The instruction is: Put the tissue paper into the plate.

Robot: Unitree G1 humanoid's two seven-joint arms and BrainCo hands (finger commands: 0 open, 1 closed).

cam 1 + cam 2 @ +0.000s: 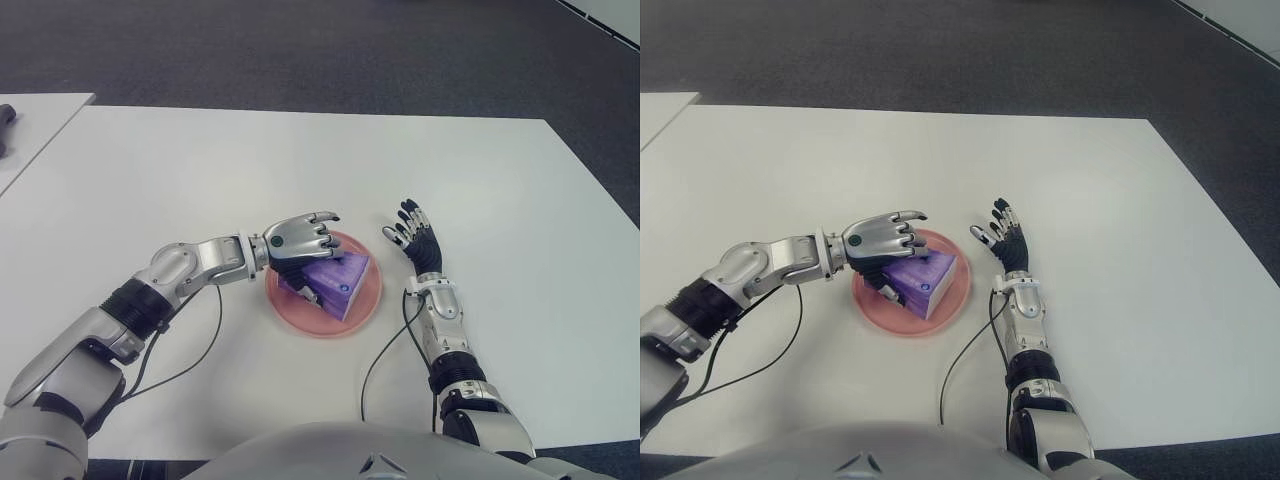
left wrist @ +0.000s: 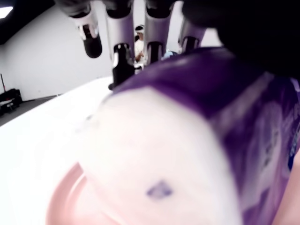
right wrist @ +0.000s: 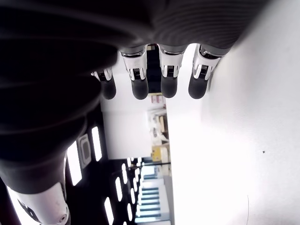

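Your landmark is the pink plate (image 1: 372, 297), a round shallow dish sitting on the wide white table (image 1: 300, 170), toward the robot's edge of it. Largest in your view after the table is the left arm (image 1: 150, 290), which reaches in from the plate's left side, silver and black, with a thin black cable (image 1: 190, 360) hanging from it onto the table.

Inside the plate you see the tissue paper (image 1: 338, 282): a soft rectangular pack wrapped in purple, with a white end face that carries a small purple mark in the left wrist view (image 2: 159, 190). It lies tilted, one long edge raised, its lower side in the plate.

Your left hand (image 1: 298, 240) sits over the plate's left half, fingers only slightly bent over the pack's left end; the wrist view shows the fingertips (image 2: 121, 51) just past the pack's far edge.

Your right hand (image 1: 416, 238) shows just beside the plate on its right, apart from it, fingers straight and relaxed, holding nothing.
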